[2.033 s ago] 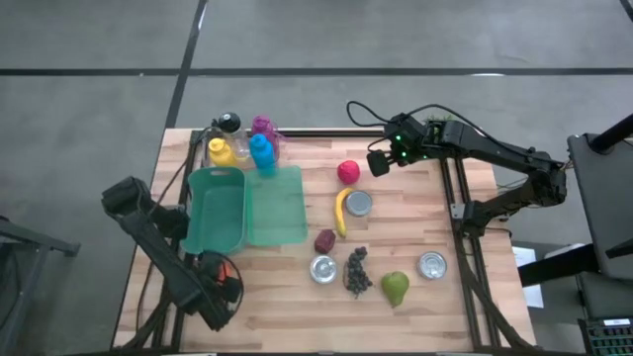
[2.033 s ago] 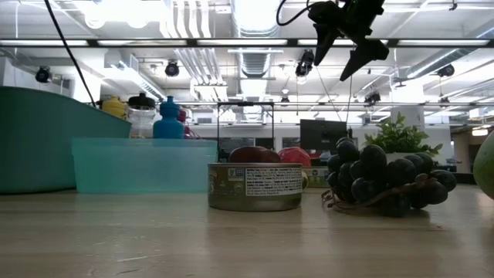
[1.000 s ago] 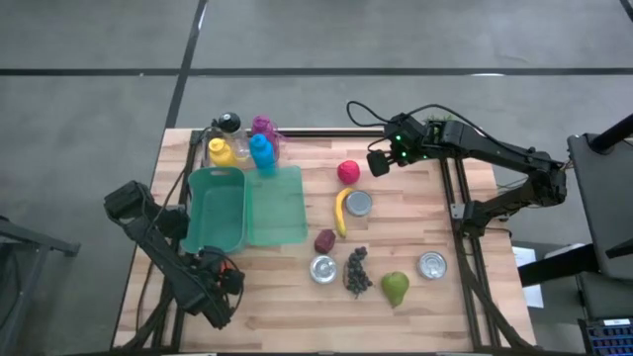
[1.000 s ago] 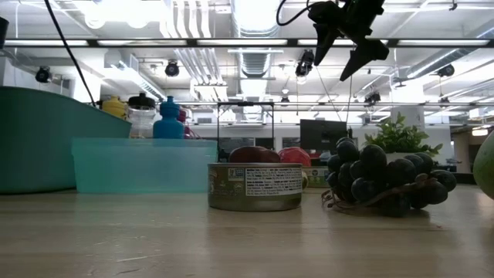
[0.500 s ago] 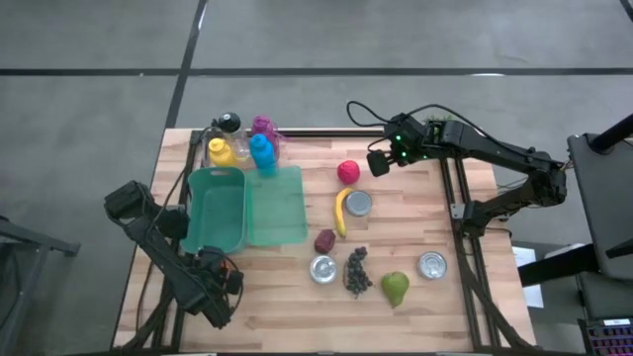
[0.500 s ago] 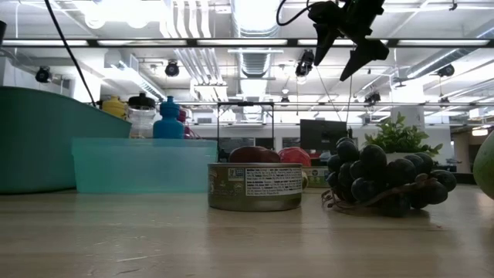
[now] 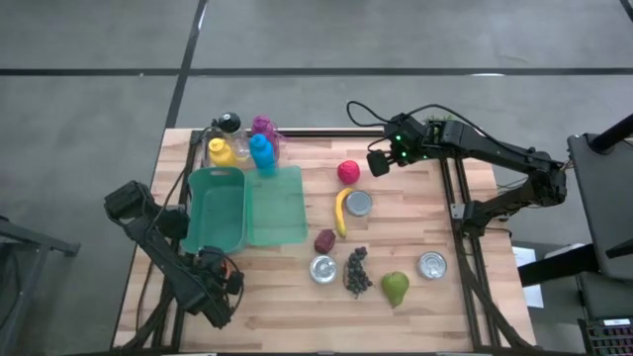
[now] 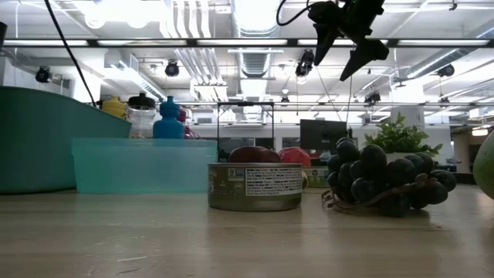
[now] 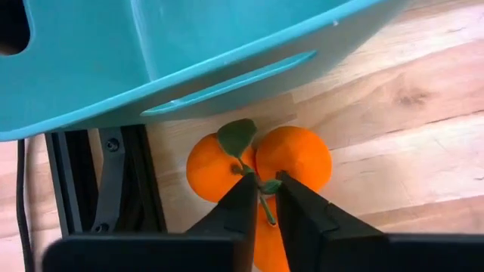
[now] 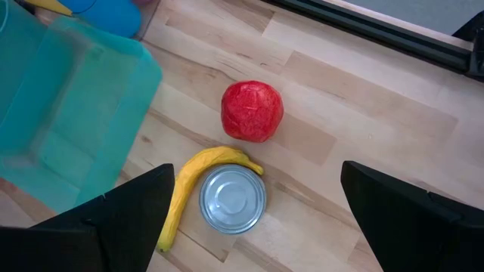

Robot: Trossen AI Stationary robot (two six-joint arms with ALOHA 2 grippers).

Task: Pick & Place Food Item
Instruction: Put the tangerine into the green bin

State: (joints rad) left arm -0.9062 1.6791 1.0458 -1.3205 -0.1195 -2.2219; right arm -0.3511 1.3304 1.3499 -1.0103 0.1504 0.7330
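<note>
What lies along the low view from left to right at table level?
Green bin → pale blue container → labelled tin can → dark grapes → green pear at the right edge.

Probably a lab: exposed ceiling ducts (image 8: 255,31), monitors (image 8: 323,133).

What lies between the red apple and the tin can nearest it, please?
In the right wrist view, the top end of the banana curves into the gap between the red apple and the tin can; the rest is bare wood.
</note>
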